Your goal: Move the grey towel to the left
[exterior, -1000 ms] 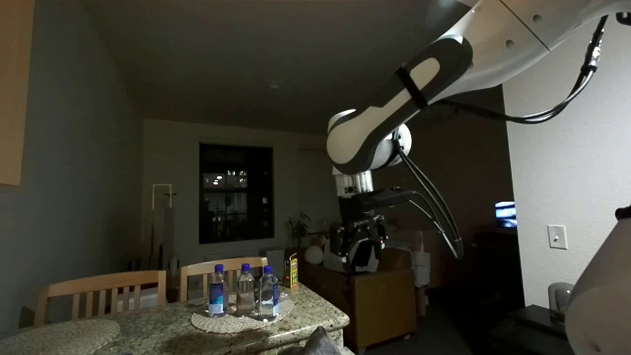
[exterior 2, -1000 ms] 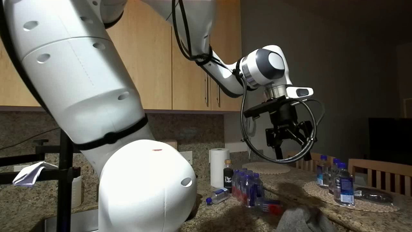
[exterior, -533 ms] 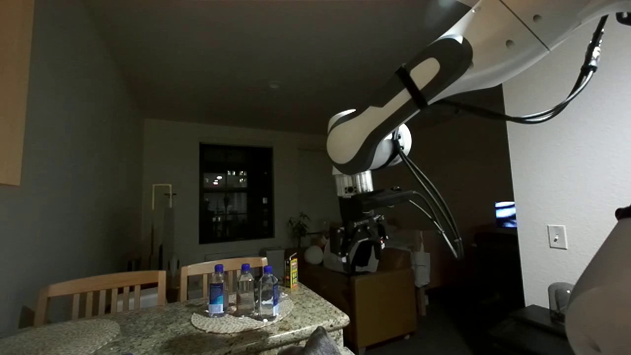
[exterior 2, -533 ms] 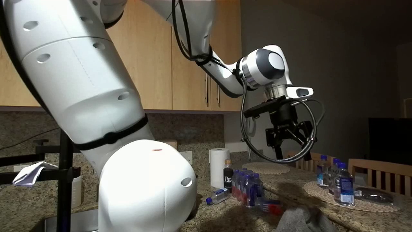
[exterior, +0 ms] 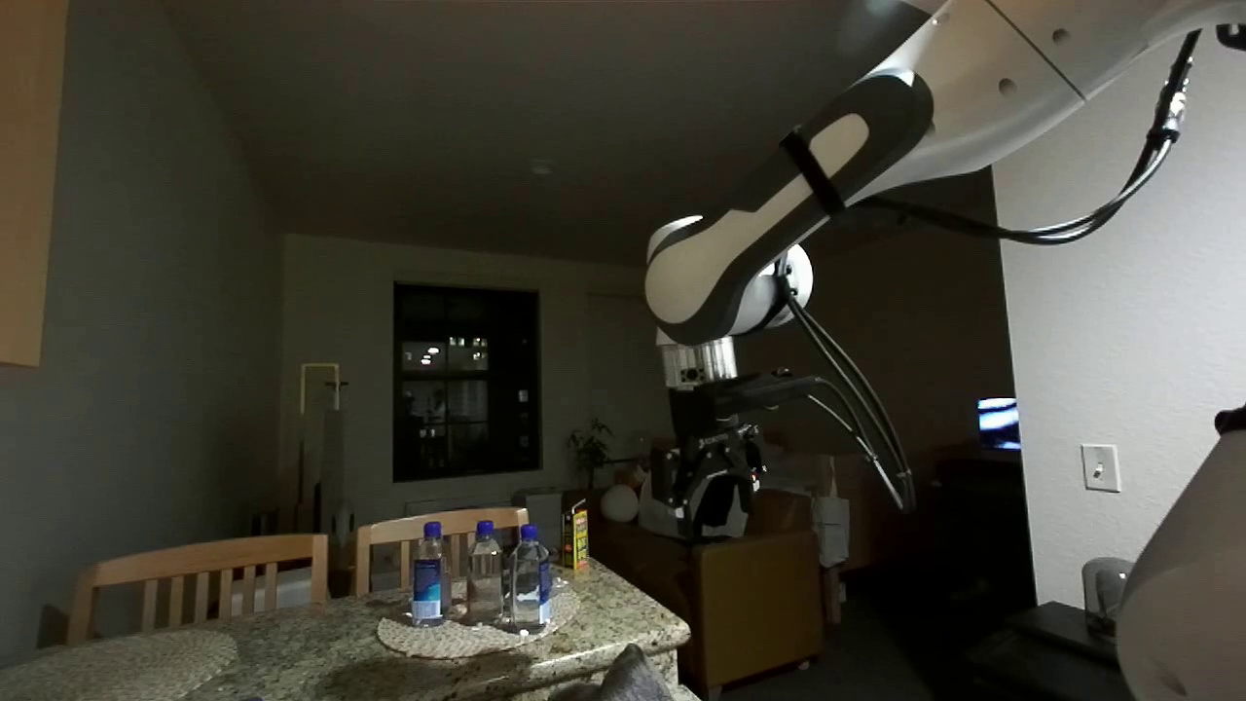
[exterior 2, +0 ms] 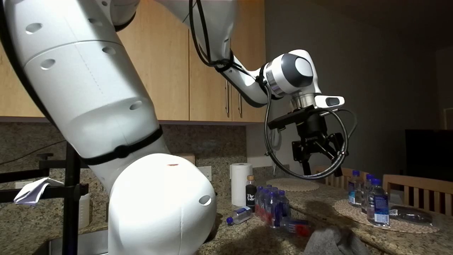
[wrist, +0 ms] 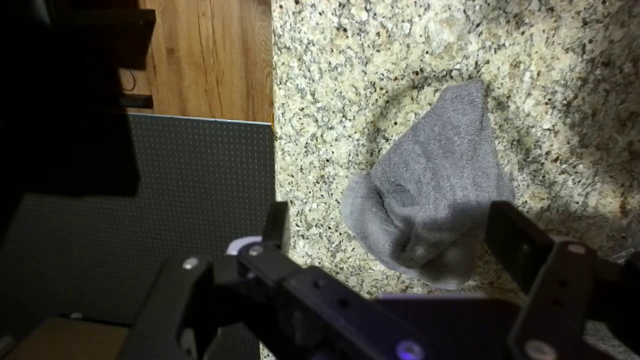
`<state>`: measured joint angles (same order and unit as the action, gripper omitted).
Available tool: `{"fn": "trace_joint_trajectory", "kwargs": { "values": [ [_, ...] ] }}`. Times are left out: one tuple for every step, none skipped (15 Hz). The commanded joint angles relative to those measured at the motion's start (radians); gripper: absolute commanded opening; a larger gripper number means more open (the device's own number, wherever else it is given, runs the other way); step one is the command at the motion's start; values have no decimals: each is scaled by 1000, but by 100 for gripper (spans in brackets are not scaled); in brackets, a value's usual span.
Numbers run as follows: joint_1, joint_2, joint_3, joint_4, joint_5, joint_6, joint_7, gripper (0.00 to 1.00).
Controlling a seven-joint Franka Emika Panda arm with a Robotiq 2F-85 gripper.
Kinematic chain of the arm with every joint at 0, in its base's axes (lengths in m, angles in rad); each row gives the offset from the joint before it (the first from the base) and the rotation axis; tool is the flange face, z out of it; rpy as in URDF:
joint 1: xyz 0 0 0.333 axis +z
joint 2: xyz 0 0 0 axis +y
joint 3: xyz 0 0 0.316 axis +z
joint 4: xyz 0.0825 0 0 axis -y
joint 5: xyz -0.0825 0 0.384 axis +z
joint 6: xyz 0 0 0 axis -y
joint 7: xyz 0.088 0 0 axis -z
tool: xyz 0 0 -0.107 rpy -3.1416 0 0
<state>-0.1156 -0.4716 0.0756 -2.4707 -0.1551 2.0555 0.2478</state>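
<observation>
The grey towel (wrist: 440,160) lies crumpled on the granite counter in the wrist view, with a pointed corner toward the top of the picture. Only its upper part shows at the bottom edge of both exterior views (exterior: 633,679) (exterior 2: 331,242). My gripper (wrist: 389,220) is open, with its fingers wide apart and nothing between them. The gripper hangs well above the counter in an exterior view (exterior 2: 322,170). In the wrist view the towel appears below the gap, toward the right finger (wrist: 517,245), which overlaps its edge in the picture.
Several bottles (exterior 2: 274,209) stand on the counter, and bottles lie on their sides (exterior 2: 240,215) nearby. More bottles (exterior: 531,579) stand on a woven mat (exterior: 438,638). A paper towel roll (exterior 2: 241,184) stands behind. The counter's edge (wrist: 275,165) runs left of the towel in the wrist view.
</observation>
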Motion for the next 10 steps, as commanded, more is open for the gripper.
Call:
{"fn": "trace_joint_trajectory", "kwargs": {
  "values": [
    [16,3,-6,0,-3,2,16,100],
    [29,12,5,-1,9,8,28,100],
    [37,18,11,0,13,14,33,100],
    [56,37,21,1,32,28,42,100],
    [71,50,27,5,47,34,43,100],
    [90,80,42,10,68,58,59,100],
    [107,103,50,17,88,75,66,100],
    [121,138,65,26,101,116,88,100],
    [132,173,78,36,108,154,108,100],
    [138,224,92,51,105,206,135,100]
  ]
}}
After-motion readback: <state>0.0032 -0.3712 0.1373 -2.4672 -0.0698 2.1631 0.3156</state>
